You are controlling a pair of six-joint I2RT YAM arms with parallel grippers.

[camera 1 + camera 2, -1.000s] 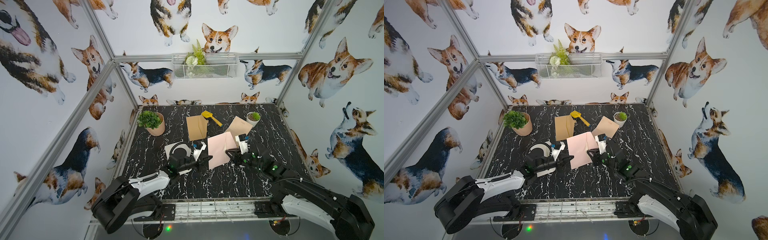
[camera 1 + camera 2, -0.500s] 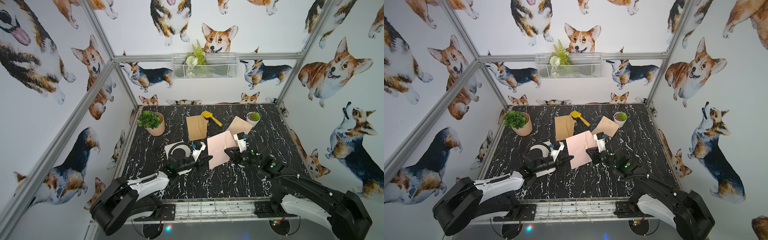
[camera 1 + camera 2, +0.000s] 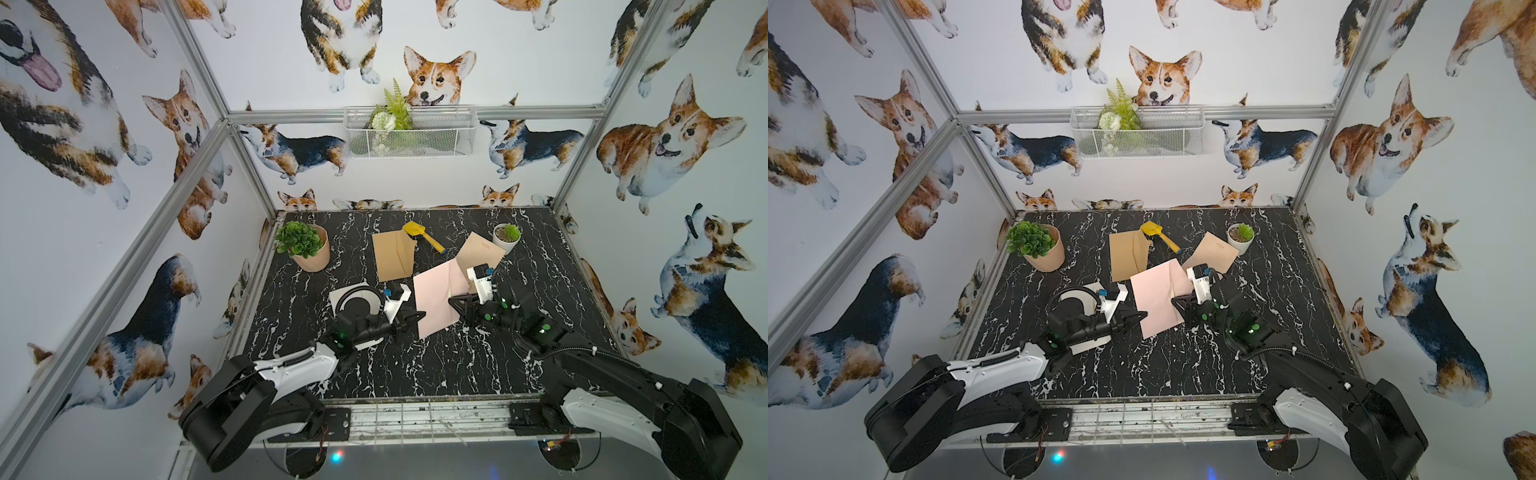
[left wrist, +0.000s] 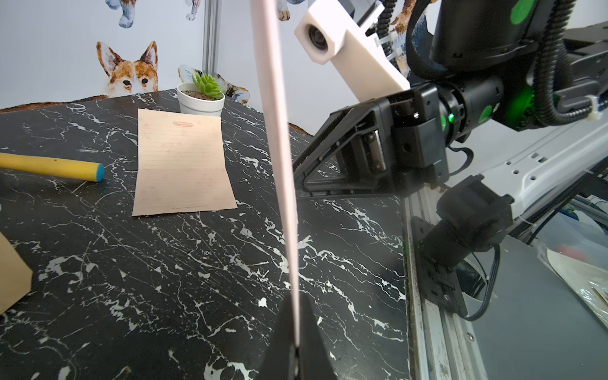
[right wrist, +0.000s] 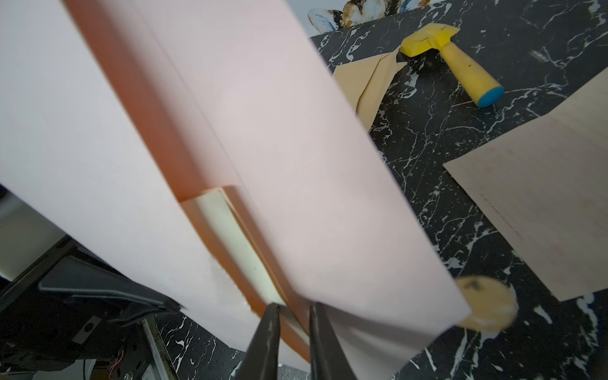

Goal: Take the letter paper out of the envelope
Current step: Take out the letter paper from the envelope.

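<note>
The pink envelope (image 3: 436,297) hangs clear of the surface (image 3: 415,374) between the two arms, over its middle. The left fingers (image 4: 279,348) are clamped together on one edge of it, which shows edge-on in the left wrist view. The right fingers (image 5: 263,342) stand a little apart at the open mouth, where the cream letter paper (image 5: 237,243) shows between the orange-lined walls. Whether they pinch the paper, a wall or nothing, I cannot tell. The step in hand looks like taking hold of the paper alone. To do it well, the right fingers should close on the paper only, not on an envelope wall. They should then draw straight out along the pocket while the left grip holds the envelope steady, so nothing creases or tears.
</note>
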